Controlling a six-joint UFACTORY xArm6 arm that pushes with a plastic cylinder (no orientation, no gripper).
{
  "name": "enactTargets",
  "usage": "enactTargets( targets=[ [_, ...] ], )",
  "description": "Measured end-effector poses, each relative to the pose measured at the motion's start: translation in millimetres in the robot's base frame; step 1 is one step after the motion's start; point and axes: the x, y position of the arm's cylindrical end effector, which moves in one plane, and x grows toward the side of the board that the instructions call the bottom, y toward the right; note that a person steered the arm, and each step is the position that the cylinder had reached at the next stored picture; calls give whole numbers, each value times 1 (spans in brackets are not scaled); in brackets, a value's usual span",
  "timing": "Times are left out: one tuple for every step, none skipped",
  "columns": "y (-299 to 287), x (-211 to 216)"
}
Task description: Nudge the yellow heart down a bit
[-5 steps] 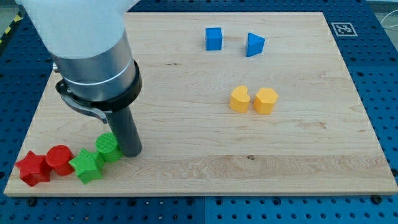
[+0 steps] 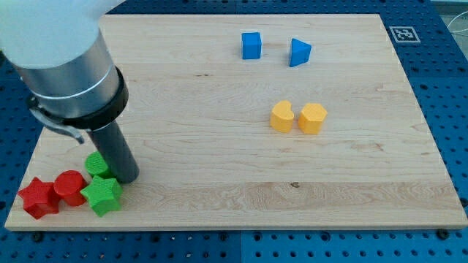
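Observation:
The yellow heart [image 2: 281, 116] lies right of the board's middle, touching a yellow hexagon block [image 2: 312, 117] on its right. My tip [image 2: 127, 177] stands at the view's lower left, far from the yellow heart. It is against the right side of a green round block [image 2: 96, 164] and just above a green star [image 2: 102, 194].
A red round block [image 2: 70, 187] and a red star [image 2: 39, 198] lie left of the green star near the board's bottom left corner. A blue cube [image 2: 251, 44] and a blue triangle [image 2: 299, 52] sit near the view's top. The wooden board [image 2: 234, 183] ends close below the green star.
My tip has moved left by about a block's width. The green round block has shifted left and up with it and now sits above the green star.

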Motion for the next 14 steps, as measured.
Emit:
enactTargets(
  targets=[
    [40, -44],
    [62, -96],
    [64, -99],
    [63, -99],
    [66, -115],
    [91, -168],
    [150, -204],
    [201, -210],
    [218, -196],
    [218, -174],
    [218, -142],
    [219, -118],
    [245, -117],
    [263, -103]
  ],
)
